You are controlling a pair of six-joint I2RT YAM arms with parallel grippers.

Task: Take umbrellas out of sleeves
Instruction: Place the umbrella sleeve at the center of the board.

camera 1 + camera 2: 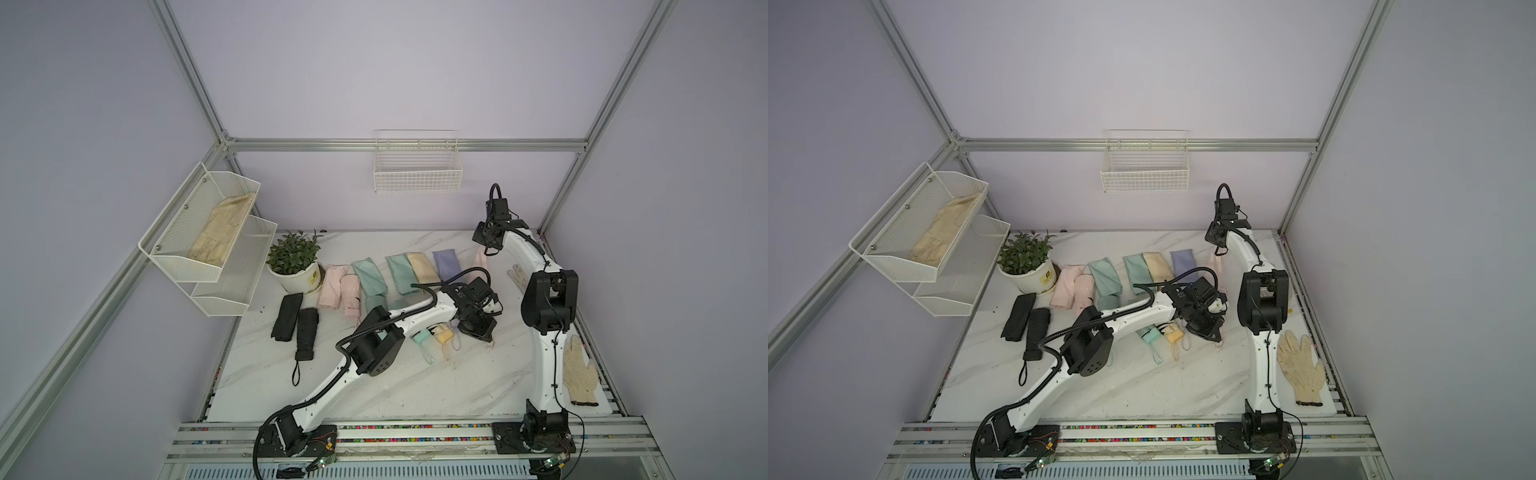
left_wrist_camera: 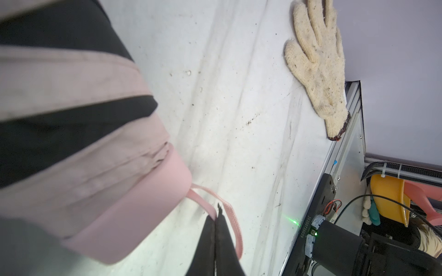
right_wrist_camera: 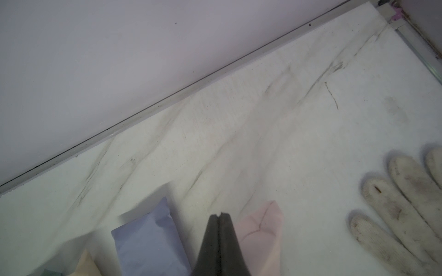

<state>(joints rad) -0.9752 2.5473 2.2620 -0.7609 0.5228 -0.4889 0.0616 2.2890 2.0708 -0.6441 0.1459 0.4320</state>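
In the left wrist view a pink umbrella [image 2: 107, 181] fills the near side, its handle cap toward the table. My left gripper [image 2: 218, 212] is shut on the umbrella's pink wrist loop [image 2: 229, 210]; in a top view it [image 1: 488, 338] is low over the middle of the table. My right gripper [image 3: 220, 215] is shut and empty at the back, between a lavender sleeve [image 3: 148, 236] and a flat pink sleeve [image 3: 260, 229]. Mint [image 1: 399, 272] and yellow [image 1: 422, 266] sleeves lie in the back row. A black umbrella [image 1: 306, 332] lies beside its black sleeve [image 1: 286, 316].
A potted plant [image 1: 297, 262] stands at the back left. A white knit glove [image 1: 579, 370] lies by the right edge. A mesh shelf [image 1: 166, 249] hangs on the left wall and a wire basket [image 1: 417, 166] on the back wall. The left arm covers parts of the mint and yellow umbrellas.
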